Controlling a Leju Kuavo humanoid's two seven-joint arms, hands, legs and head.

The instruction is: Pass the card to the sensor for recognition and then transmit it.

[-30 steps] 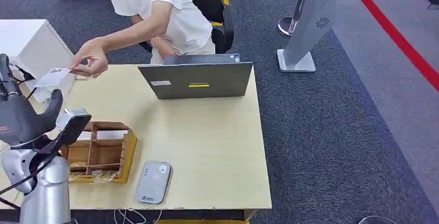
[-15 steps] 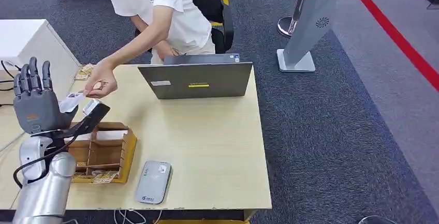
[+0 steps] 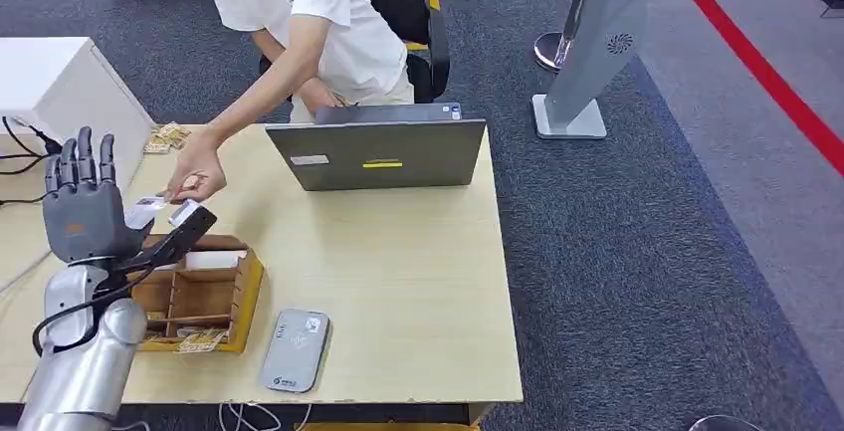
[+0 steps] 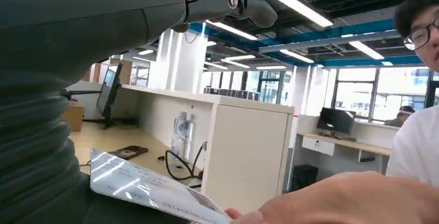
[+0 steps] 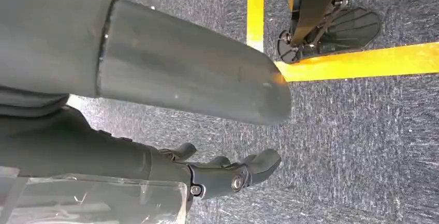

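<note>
Right now the left robot hand is held up over the near-left corner of the counter, palm turned toward the person, fingers straight up and apart. The card sits at the palm, and the person's hand is pinching its far end. From the left wrist view the card lies against the base of the palm with the person's fingertips on it, but I see no robot finger closed over it, so I'd call the handover unfinished: the card is touching the robot hand, not yet held by it.

The right robot hand hangs down by the floor, fingers loosely curled on nothing.

The grey sensor lies flat near the front edge of the counter, just beside the cardboard tray.

The risk, as I see it, is timing. If the person lets go before the thumb and fingers close, the card could slide off the upright palm and drop into the tray or onto the counter. A thin, glossy card pinched only at its edge could also twist or slip on the way to the sensor.
</note>
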